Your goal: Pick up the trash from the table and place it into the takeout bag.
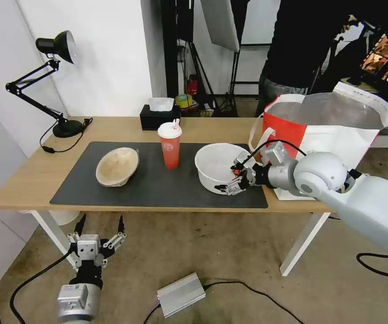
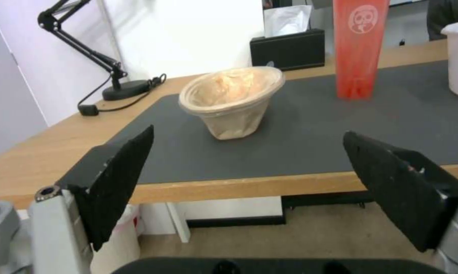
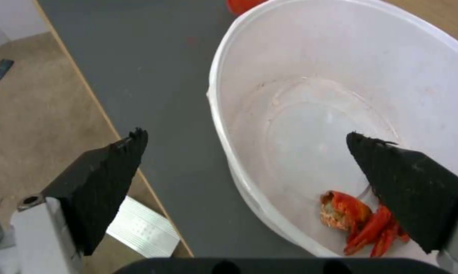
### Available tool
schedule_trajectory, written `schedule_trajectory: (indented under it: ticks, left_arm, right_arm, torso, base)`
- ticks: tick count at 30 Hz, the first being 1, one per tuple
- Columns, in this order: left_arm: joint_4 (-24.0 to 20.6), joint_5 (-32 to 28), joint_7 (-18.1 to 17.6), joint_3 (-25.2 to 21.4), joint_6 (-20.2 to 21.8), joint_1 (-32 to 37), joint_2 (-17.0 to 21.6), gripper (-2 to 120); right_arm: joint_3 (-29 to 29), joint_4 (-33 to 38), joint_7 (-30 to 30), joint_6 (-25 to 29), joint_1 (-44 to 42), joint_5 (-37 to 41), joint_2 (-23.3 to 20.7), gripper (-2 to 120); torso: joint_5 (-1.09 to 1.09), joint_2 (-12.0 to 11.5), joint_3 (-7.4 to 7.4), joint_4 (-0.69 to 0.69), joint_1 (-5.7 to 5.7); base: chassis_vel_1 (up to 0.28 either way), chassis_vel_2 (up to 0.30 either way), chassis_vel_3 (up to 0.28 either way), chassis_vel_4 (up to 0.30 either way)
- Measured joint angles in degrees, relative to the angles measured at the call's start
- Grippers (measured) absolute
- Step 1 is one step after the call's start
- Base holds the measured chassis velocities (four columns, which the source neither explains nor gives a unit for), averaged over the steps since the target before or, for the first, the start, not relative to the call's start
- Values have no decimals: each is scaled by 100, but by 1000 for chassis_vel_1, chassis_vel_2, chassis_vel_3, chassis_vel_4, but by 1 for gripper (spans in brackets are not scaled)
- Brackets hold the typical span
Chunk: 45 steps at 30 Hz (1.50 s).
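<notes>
1. The right gripper [image 1: 235, 178] is spread wide at the near rim of the white bowl [image 1: 216, 166], one finger over the inside and the other outside the wall; nothing is pinched yet.
2. In the right wrist view the red food scraps [image 3: 363, 224] lie at the bottom of the bowl, near the inner finger [image 3: 409, 186].
3. The left gripper [image 1: 98, 234] hangs low in front of the table [image 1: 32, 180], fingers spread, holding nothing.
4. On the dark mat [image 1: 158, 184] the red cup [image 1: 170, 146] stands upright beside the white bowl, and the tan bowl [image 1: 117, 166] sits tilted farther left.
5. The takeout bag [image 1: 324, 135] stands open at the table's right end, just beyond the white bowl.
6. I judge the task barely begun: all three items remain on the table and have yet to be bagged.
</notes>
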Motion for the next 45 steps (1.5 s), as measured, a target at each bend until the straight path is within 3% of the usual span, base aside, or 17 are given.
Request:
schedule_trajectory:
  ticks: [26, 45]
  left_arm:
    - [56, -21, -8, -13, -3, -47, -7, 100]
    - [91, -27, -10, -25, -7, -81, -4, 100]
  right_arm:
    - [-365, -426, 161, -36, 363, 2, 530, 100]
    - [-382, -540, 434, -39, 345, 61, 684, 100]
  torso:
    - [0, -1, 0, 0, 0]
    - [0, -1, 0, 0, 0]
  base:
    - [0, 0, 0, 0]
    - [0, 0, 0, 0]
